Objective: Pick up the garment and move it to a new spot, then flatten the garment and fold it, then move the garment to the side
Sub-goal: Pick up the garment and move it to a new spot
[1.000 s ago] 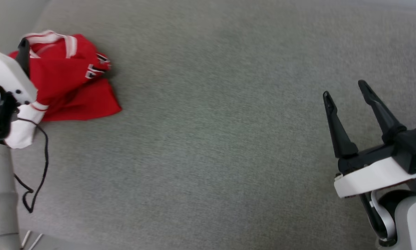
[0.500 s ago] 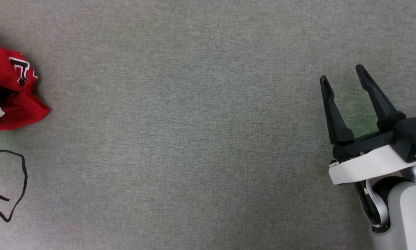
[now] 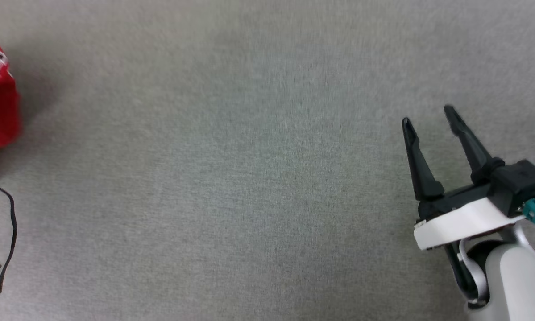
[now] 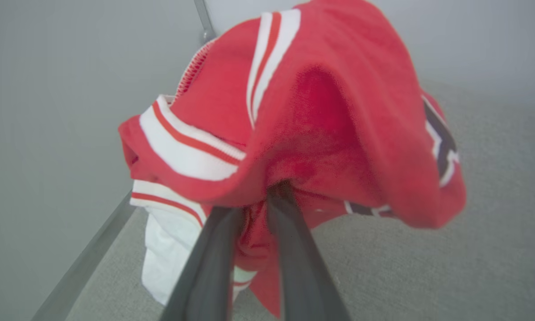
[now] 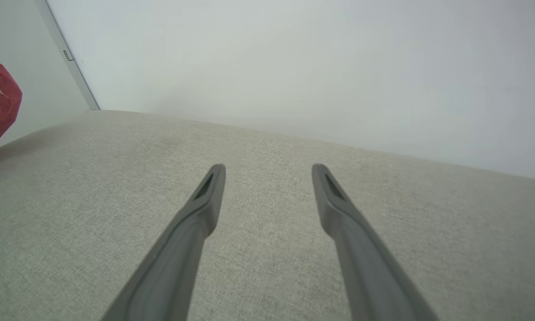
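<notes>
So the left gripper (image 4: 260, 200) is clamped on the garment (image 4: 321, 133). In the left wrist view both dark fingers run up into a fold of the red cloth and vanish into it, so it's pinching fabric and not just sitting next to it. The shirt is a bunched lump draped over the fingertips, with the striped trim and a white sleeve flopping down one side and a bit of the block lettering on the other. It looks lifted off the grey fabric surface (image 3: 249, 178), though I can't tell if a low corner is dragging.

Taking the right gripper (image 3: 427, 116) as the reference: its fingers are spread wide apart with nothing between them, hovering well above the surface. The garment is well away to its left, right at the far edge of the head view, with bare grey cloth all the way between. A loose black cable (image 3: 10, 223) dangles over there too, just below the shirt.

My read is that this is the carry part of step one, with nothing flattened yet. What the next move turns on is that the shirt is wadded up and has no real long axis right now. It just hangs from one pinch point, so only the left arm can place it. The right one is too far off to help until the shirt comes down closer to it.
</notes>
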Robot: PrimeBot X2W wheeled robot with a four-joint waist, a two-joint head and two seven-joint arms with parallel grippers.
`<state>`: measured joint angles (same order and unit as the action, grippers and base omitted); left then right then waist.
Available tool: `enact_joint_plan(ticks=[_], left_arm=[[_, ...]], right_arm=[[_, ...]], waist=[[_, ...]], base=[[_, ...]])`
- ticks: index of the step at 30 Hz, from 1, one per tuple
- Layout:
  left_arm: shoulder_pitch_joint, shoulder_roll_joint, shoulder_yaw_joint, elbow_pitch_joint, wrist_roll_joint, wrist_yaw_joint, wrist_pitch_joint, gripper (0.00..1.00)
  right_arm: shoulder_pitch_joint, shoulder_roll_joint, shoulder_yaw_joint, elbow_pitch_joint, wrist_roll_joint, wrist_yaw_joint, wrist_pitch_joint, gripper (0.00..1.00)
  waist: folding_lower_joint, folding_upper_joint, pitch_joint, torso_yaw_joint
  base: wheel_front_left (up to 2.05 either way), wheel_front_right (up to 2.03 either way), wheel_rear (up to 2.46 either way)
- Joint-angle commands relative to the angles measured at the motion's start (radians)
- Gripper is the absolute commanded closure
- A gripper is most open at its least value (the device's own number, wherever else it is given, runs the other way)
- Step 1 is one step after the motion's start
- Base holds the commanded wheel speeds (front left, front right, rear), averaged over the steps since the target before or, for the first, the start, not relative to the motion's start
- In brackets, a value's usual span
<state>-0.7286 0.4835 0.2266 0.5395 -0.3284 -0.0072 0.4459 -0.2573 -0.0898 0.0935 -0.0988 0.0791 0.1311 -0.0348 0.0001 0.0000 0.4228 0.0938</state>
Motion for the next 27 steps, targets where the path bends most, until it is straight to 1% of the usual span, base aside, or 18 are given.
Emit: enact_joint_plan(ticks=[1, 4, 7, 11, 15, 20, 22, 23, 24, 25, 26, 27], left_arm=[[-0.028, -0.008, -0.031, -0.027, 0.053, 0.006, -0.197, 1.0], [-0.035, -0.026, -0.057, -0.046, 0.07, -0.008, -0.291, 1.0], [-0.023, -0.051, -0.09, -0.065, 0.079, -0.027, -0.349, 1.0], [0.019, -0.101, -0.118, -0.124, 0.077, -0.025, -0.403, 1.0], [0.094, -0.159, -0.146, -0.201, 0.073, -0.014, -0.418, 1.0], [0.206, -0.26, -0.201, -0.307, 0.068, 0.009, -0.432, 1.0], [0.251, -0.299, -0.234, -0.334, 0.062, 0.002, -0.429, 1.0], [0.251, -0.299, -0.234, -0.334, 0.062, 0.002, -0.429, 1.0], [0.271, -0.318, -0.251, -0.344, 0.063, 0.0, -0.433, 1.0], [0.316, -0.358, -0.295, -0.351, 0.06, -0.01, -0.431, 1.0], [0.316, -0.358, -0.295, -0.351, 0.06, -0.01, -0.431, 1.0], [0.334, -0.37, -0.319, -0.35, 0.061, -0.016, -0.433, 1.0]], right_arm=[[0.062, 0.021, -0.015, 0.028, 0.012, -0.001, -0.01, 0.0], [0.091, 0.028, -0.027, 0.035, 0.015, -0.001, -0.011, 0.0], [0.12, 0.034, -0.033, 0.036, 0.02, -0.001, -0.007, 0.0], [0.144, 0.039, -0.034, 0.031, 0.022, -0.001, -0.002, 0.0], [0.169, 0.039, -0.03, 0.028, 0.024, -0.001, 0.007, 0.0], [0.2, 0.04, -0.031, 0.019, 0.036, -0.001, 0.019, 0.0], [0.206, 0.04, -0.029, 0.014, 0.029, -0.001, 0.026, 0.0], [0.206, 0.04, -0.029, 0.014, 0.029, -0.001, 0.026, 0.0], [0.208, 0.039, -0.033, 0.009, 0.028, -0.001, 0.029, 0.0], [0.215, 0.04, -0.037, 0.002, 0.023, -0.001, 0.032, 0.0], [0.215, 0.04, -0.037, 0.002, 0.023, -0.001, 0.032, 0.0], [0.217, 0.04, -0.04, -0.001, 0.027, -0.001, 0.033, 0.0]], waist=[[-0.0001, 0.0, -0.167, -0.004], [-0.0001, 0.0, -0.228, -0.014], [-0.0001, 0.0, -0.278, -0.033], [-0.0001, 0.0, -0.321, -0.078], [-0.0001, 0.0, -0.355, -0.141], [-0.0001, 0.0, -0.374, -0.219], [-0.0001, 0.0, -0.37, -0.253], [-0.0001, 0.0, -0.37, -0.253], [-0.0001, 0.0, -0.367, -0.266], [-0.0001, 0.0, -0.357, -0.295], [-0.0001, 0.0, -0.357, -0.295], [-0.0001, 0.0, -0.351, -0.308]], base=[[0.0, 0.0, 0.0], [0.0, 0.0, 0.0], [0.0, 0.0, 0.0], [0.0, 0.0, 0.0], [0.0, 0.0, 0.0], [0.0, 0.0, 0.0], [0.0, 0.0, 0.0], [0.0, 0.0, 0.0], [0.0, 0.0, 0.0], [0.0, 0.0, 0.0], [0.0, 0.0, 0.0], [0.0, 0.0, 0.0]])
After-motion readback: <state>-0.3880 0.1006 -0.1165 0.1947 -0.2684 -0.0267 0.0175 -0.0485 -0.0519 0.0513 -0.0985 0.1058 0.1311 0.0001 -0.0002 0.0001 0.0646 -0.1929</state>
